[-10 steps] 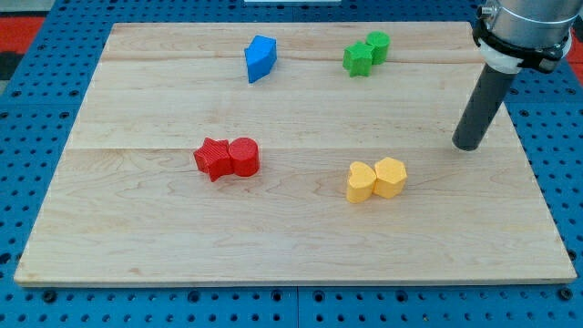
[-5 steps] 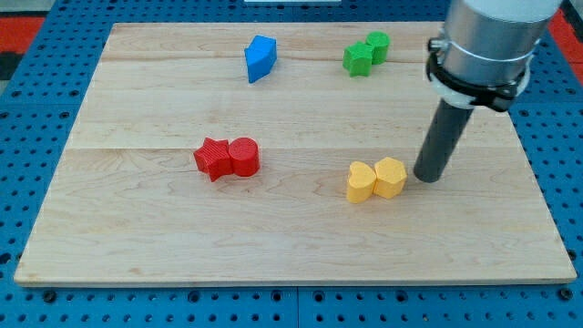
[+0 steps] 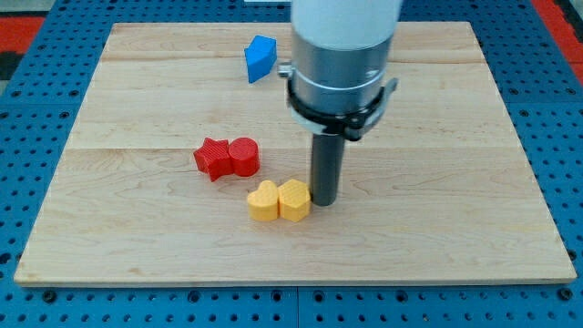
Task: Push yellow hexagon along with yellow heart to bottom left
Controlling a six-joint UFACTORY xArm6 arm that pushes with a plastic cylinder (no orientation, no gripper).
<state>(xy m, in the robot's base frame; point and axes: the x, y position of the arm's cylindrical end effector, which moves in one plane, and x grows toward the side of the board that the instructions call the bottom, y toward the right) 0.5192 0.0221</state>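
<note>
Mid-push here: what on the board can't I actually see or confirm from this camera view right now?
- Green blocks: none show in the camera view; the arm's wide body covers the board's upper middle, so they may sit behind it.
- My tip against the yellow hexagon: they look to be touching, but contact can't be confirmed.

One raised camera looks obliquely down across the whole board (image 3: 109, 228).
</note>
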